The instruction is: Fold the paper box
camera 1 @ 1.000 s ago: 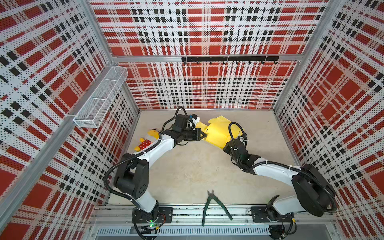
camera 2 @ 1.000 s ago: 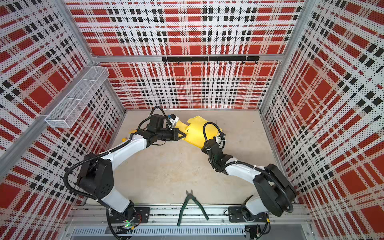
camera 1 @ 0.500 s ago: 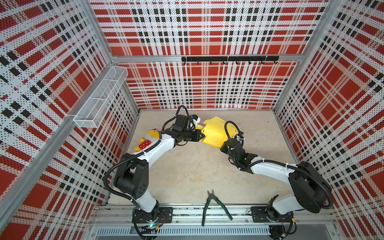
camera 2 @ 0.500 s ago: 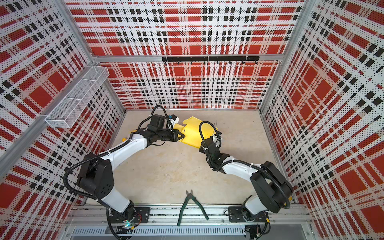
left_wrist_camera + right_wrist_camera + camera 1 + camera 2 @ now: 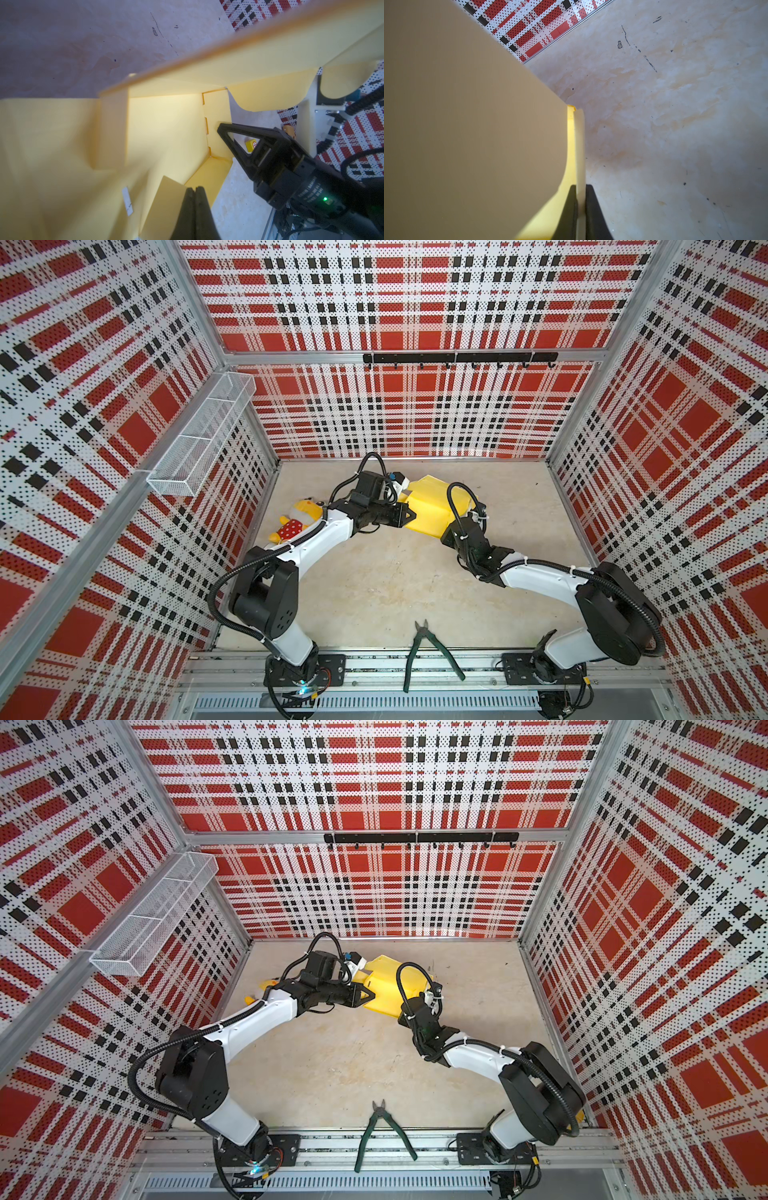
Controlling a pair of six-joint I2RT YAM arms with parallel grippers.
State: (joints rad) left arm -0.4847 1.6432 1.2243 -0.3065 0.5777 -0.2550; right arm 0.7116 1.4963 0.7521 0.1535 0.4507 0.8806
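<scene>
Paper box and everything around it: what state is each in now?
paper box: partly folded, not closed
left gripper: jaws shut, empty, tip at the box
right gripper: jaws shut on a box flap
cutters: lying flat, handles spread
plush toy: lying by the left arm

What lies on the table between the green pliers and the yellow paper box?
Nothing: the table between the pliers and the paper box is bare, as both top views show.
</scene>
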